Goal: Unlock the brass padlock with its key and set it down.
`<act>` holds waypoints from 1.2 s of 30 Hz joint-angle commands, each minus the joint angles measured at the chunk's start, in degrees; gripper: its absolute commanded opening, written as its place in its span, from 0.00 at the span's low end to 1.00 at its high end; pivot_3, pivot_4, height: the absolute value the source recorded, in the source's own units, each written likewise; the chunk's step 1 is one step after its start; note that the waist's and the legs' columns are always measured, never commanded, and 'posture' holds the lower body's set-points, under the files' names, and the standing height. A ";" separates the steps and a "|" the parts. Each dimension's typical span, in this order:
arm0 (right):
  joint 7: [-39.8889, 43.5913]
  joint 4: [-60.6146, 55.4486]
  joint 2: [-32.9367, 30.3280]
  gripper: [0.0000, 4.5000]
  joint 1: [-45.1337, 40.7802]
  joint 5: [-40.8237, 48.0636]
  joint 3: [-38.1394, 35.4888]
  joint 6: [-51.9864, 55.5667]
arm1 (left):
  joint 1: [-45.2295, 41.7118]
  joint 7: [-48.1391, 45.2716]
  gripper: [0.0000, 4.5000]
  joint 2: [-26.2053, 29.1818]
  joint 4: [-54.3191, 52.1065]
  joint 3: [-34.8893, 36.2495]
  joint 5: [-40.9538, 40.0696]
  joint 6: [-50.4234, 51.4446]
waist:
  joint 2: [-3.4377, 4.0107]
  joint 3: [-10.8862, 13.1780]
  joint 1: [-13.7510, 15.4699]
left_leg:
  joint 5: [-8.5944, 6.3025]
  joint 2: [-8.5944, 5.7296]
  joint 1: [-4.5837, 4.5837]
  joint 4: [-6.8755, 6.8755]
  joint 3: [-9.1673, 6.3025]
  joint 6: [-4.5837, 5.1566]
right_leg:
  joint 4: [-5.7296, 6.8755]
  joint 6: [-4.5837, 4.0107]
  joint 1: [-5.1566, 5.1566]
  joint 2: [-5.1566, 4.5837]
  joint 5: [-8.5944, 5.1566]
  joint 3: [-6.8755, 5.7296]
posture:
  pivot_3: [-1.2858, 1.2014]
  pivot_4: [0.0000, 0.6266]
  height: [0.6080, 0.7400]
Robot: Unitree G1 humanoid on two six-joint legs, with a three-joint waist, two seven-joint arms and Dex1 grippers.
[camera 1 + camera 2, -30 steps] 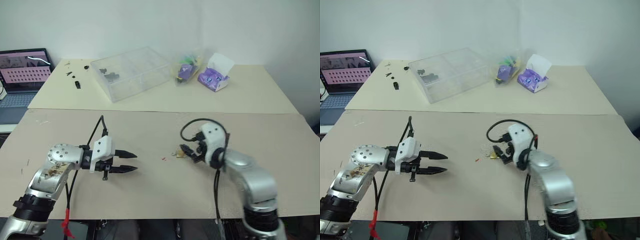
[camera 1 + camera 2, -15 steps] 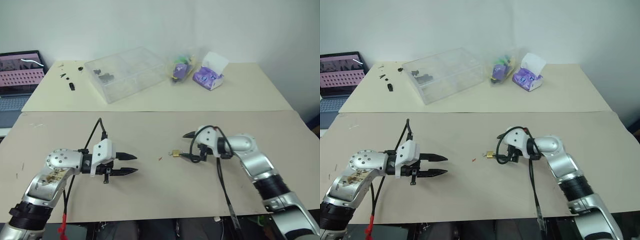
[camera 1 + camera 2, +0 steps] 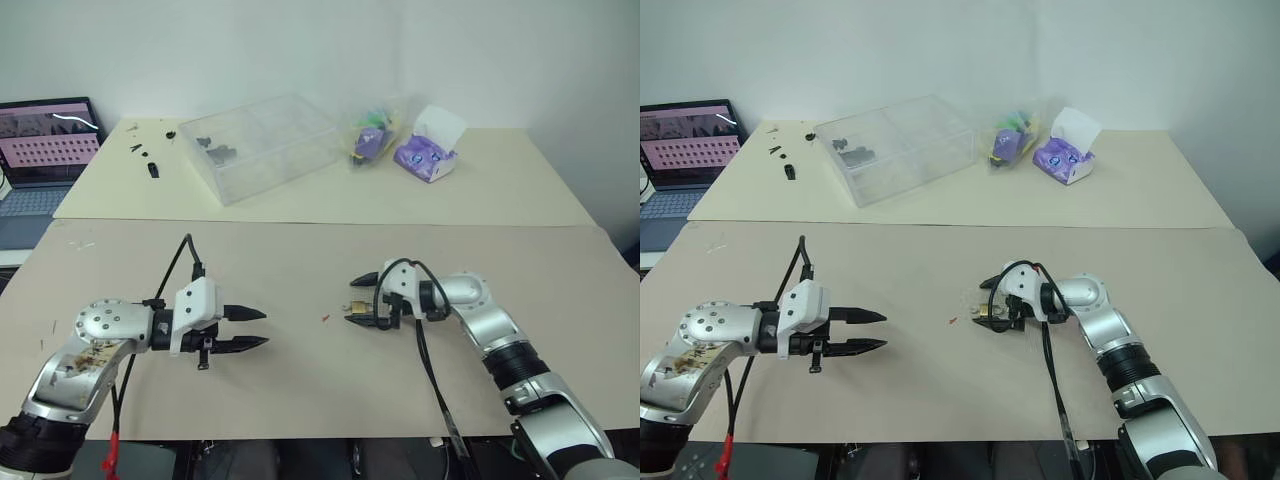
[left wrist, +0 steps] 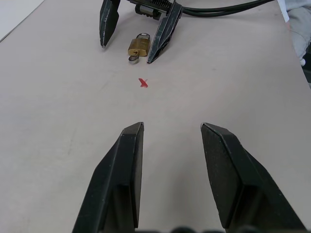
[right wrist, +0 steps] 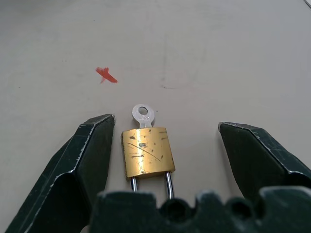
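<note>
Counted on the tables: one brass padlock [image 5: 147,152], one key [image 5: 143,115] in it, one red mark [image 5: 106,75], one clear plastic box [image 3: 268,143], one tissue box [image 3: 430,147], one laptop [image 3: 45,150], two grippers.

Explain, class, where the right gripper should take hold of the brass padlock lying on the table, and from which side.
Probably the flat brass body: the brass padlock lies flat between the open right gripper, one finger either side. Come in from the shackle end, closing across its straight sides and leaving the key free.
</note>
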 commanded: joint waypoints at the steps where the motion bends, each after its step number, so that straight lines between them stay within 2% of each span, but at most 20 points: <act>1: 0.99 1.26 -1.07 0.90 0.68 0.88 -1.97 0.10 | -0.60 0.17 0.43 0.88 -1.96 1.57 -1.42 0.64 | 0.00 0.00 0.01 | 0.00 0.00 0.01 0.00 0.00 0.00 | -0.01 0.00 0.02 0.00 0.00 0.00 | 0.52 0.24 1.00; 20: 0.72 -4.26 0.22 0.90 5.22 1.21 -2.23 2.90 | -2.85 0.04 0.43 -0.03 -0.39 0.23 -0.67 0.30 | 0.00 0.00 0.15 | 0.00 0.01 0.13 0.00 -0.03 0.00 | -0.01 0.00 0.17 0.02 -0.01 -0.02 | 0.52 0.24 1.00; 21: 0.65 -4.77 0.34 0.85 5.51 1.11 -2.12 3.02 | -2.91 0.04 0.43 -0.06 -0.32 0.22 -0.65 0.28 | 0.00 0.00 0.13 | 0.00 0.01 0.14 0.00 -0.03 0.00 | -0.01 0.00 0.17 0.02 -0.01 -0.02 | 0.52 0.24 1.00; 22: 0.61 -5.43 0.45 0.85 5.90 1.07 -1.98 3.26 | -2.98 0.05 0.43 -0.12 -0.29 0.21 -0.67 0.25 | 0.00 0.00 0.11 | 0.00 0.01 0.14 0.00 -0.03 0.00 | 0.00 0.00 0.17 0.02 -0.01 -0.02 | 0.52 0.24 1.00; 30: 0.24 -8.01 0.77 0.24 7.64 0.99 -1.61 4.54 | -3.35 0.06 0.43 -0.76 -0.24 -0.04 -0.52 0.04 | 0.00 0.00 -0.43 | 0.00 0.03 0.28 0.00 -0.01 0.00 | 0.04 -0.01 0.25 0.03 -0.01 -0.02 | 0.52 0.24 1.00; 31: 0.14 -8.10 0.80 0.21 7.69 0.98 -1.60 4.64 | -3.36 0.07 0.43 -0.83 -0.24 -0.07 -0.49 0.04 | 0.00 0.00 -0.42 | 0.00 0.03 0.42 0.00 -0.01 0.00 | 0.04 -0.04 0.39 0.03 -0.05 -0.03 | 0.52 0.24 1.00; 36: -0.47 -8.75 1.07 0.21 7.85 0.87 -1.54 5.16 | -3.22 0.09 0.43 -1.16 -0.21 -0.23 -0.23 -0.27 | 0.00 0.00 -0.41 | -0.01 0.04 0.56 0.00 -0.01 -0.01 | 0.04 -0.15 0.54 0.02 -0.25 -0.04 | 0.52 0.24 1.00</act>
